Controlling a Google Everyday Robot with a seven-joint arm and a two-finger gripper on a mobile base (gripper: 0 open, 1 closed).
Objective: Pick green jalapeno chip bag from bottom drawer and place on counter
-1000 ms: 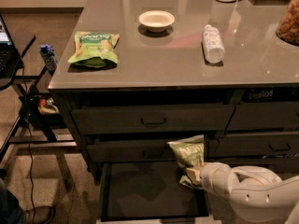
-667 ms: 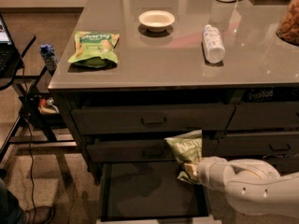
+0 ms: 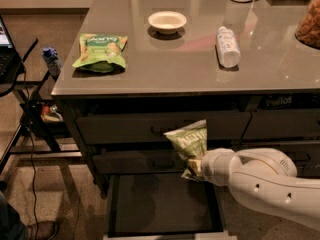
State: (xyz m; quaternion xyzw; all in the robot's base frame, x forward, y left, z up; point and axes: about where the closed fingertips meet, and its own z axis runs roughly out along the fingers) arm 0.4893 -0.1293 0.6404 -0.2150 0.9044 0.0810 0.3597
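The green jalapeno chip bag (image 3: 189,143), olive-green with white lettering, hangs in the air in front of the upper drawers, tilted. My gripper (image 3: 196,167) at the end of the white arm is shut on the bag's lower edge, just above the open bottom drawer (image 3: 160,206). The drawer's dark flat inside shows nothing in it. The glossy grey counter (image 3: 190,59) lies above and behind the bag.
On the counter sit a light-green snack bag (image 3: 100,50) at the left, a white bowl (image 3: 167,21), a lying white bottle (image 3: 227,46) and a jar of snacks (image 3: 310,21) at the far right. A small table with cables stands left of the cabinet.
The gripper has lifted the chip bag upward and a little leftward, from near the drawer opening to the height of the upper drawers.
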